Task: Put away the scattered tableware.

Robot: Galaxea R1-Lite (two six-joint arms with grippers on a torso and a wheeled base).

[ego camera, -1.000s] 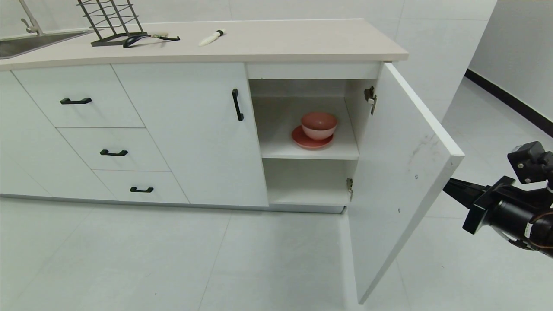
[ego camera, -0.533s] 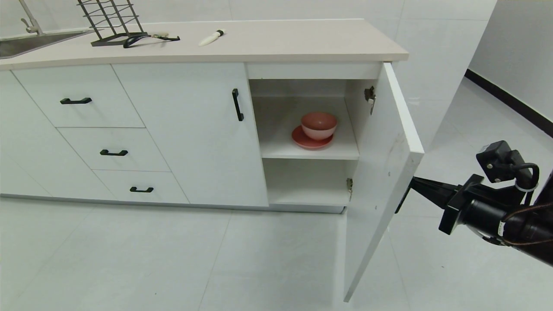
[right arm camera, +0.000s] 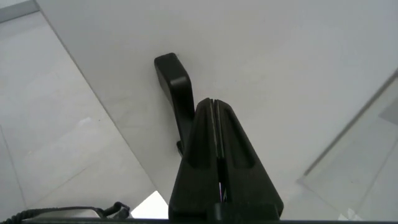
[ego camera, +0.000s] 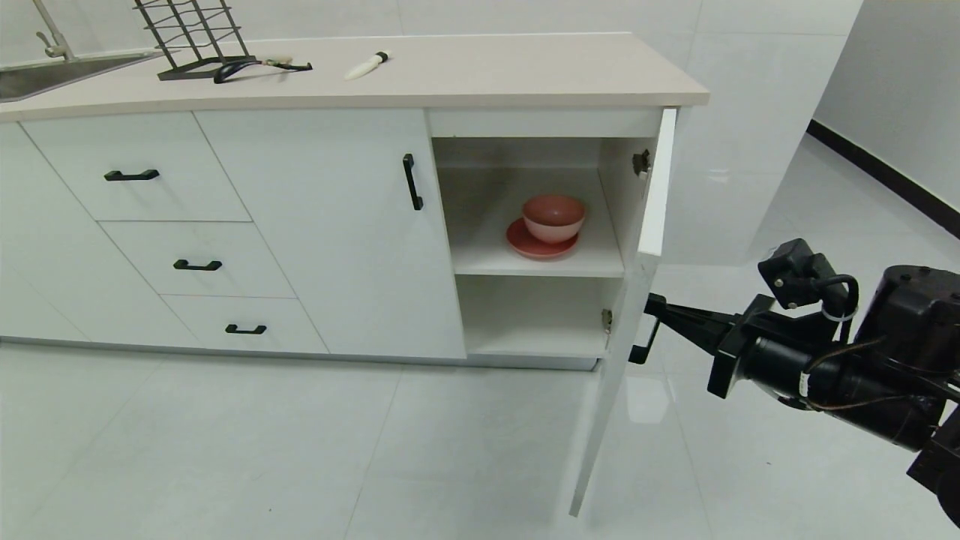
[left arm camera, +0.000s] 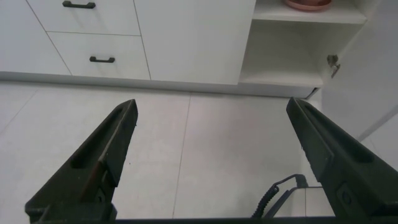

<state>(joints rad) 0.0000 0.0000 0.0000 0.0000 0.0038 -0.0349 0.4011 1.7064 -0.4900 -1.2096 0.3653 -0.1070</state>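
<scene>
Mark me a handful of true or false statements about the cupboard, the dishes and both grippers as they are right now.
1. The pink bowl sits on the red round plate on the upper shelf inside the cupboard. True.
2. The white cupboard door is fully shut. False: it stands partly open, edge-on in the head view.
3. The right gripper has its jaws shut, at the door's outer face beside the black bar handle. True.
4. The left gripper holds a spoon. False: its jaws are open with nothing between them, above the floor.
</scene>
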